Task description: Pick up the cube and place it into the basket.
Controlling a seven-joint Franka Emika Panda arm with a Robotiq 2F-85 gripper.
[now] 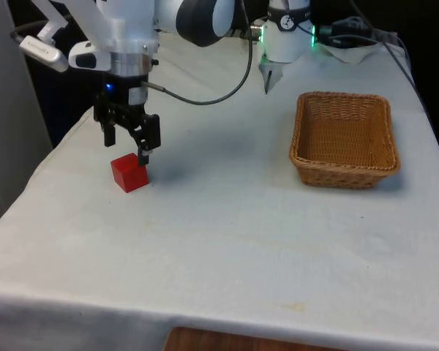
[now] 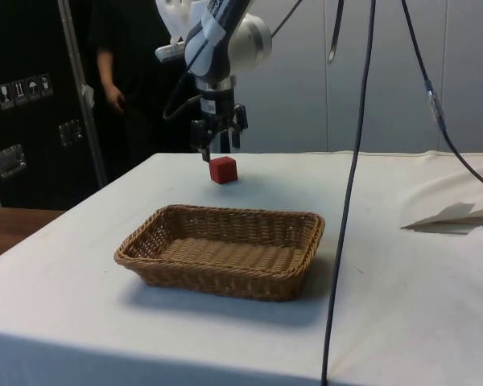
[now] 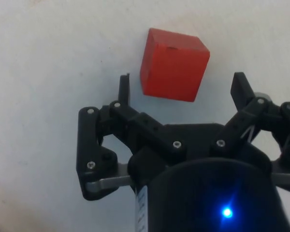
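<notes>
— So what does everything rest on?

— On a table [image 1: 227,241] under a white cloth, a little creased, with grey wall panels and dark cabinets in the side view. A person [image 2: 117,72] in dark clothes stands beyond the table's far end.

— And what lies around?

— A wicker basket [image 1: 344,137] sits near the edge on the front view's right, well apart from the cube. Black cables [image 2: 350,185] hang down in the side view (one hangs just right of the basket), and crumpled white paper [image 2: 459,217] lies on the cloth.

— Where's the cube?

— The red cube [image 1: 129,173] sits on the cloth near the edge on the front view's left, nothing between it and the basket.

— And the pincer?

— The pincer [image 1: 126,146] hangs just above the cube, spread wide and holding nothing; in the wrist view the cube [image 3: 174,64] lies between the fingertips [image 3: 124,88], untouched.
</notes>
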